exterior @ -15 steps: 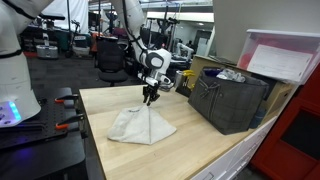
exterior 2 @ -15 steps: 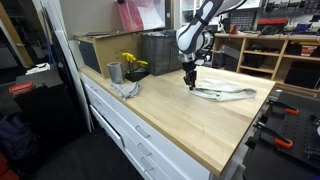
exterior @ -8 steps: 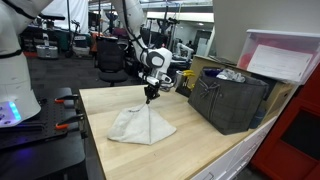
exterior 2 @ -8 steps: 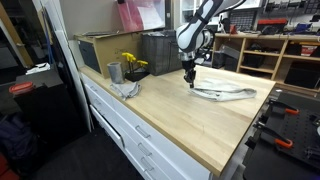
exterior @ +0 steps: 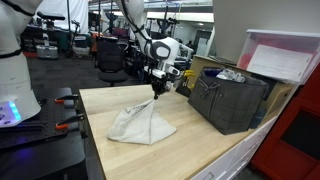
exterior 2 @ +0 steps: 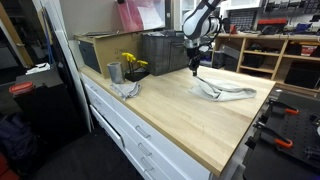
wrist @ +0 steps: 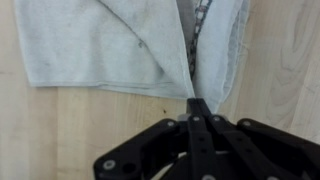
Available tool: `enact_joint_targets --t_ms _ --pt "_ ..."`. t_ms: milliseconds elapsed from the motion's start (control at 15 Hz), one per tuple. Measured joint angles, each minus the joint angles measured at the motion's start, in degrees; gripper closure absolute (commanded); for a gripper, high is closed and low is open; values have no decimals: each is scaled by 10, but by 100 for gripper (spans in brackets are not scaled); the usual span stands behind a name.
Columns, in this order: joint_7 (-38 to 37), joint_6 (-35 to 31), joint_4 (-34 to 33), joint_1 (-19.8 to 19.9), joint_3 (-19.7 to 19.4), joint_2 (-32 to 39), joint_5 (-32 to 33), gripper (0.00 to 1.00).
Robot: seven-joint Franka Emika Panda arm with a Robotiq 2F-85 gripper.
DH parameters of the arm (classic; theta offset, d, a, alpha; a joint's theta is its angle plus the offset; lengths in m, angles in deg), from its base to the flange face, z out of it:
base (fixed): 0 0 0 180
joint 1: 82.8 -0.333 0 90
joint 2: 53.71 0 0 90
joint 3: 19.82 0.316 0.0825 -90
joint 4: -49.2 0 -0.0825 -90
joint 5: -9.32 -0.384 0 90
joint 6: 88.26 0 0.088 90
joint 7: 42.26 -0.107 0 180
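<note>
Gripper [exterior: 154, 91] pointing down, jaws closed

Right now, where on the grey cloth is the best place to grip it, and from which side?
Its edge, pinched from straight above. The cloth lies limp and mostly flat on the table, so only a gathered fold gives purchase; the gripper is shut on one, tenting it.

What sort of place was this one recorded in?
Most likely a robotics lab or workshop: a wooden workbench with drawers, open shelves of gear, and an office chair behind. The gripper pinches a cloth on the bench.
</note>
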State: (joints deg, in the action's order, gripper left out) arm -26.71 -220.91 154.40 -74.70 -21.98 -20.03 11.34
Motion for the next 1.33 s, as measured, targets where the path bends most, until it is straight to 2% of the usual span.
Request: enact_joint_targets --t_ms 133,400,533,733,933,1333 --pt "-9 0 17 4 -21 -24 4 100" --pt "-87 0 54 8 -86 -67 39 100" --pt "-125 4 55 11 -112 -73 57 100" --pt "-164 21 42 14 -130 -69 79 100" --pt "-200 59 -1 11 -132 -51 105 100" --pt "-238 127 -143 10 -136 29 139 100"
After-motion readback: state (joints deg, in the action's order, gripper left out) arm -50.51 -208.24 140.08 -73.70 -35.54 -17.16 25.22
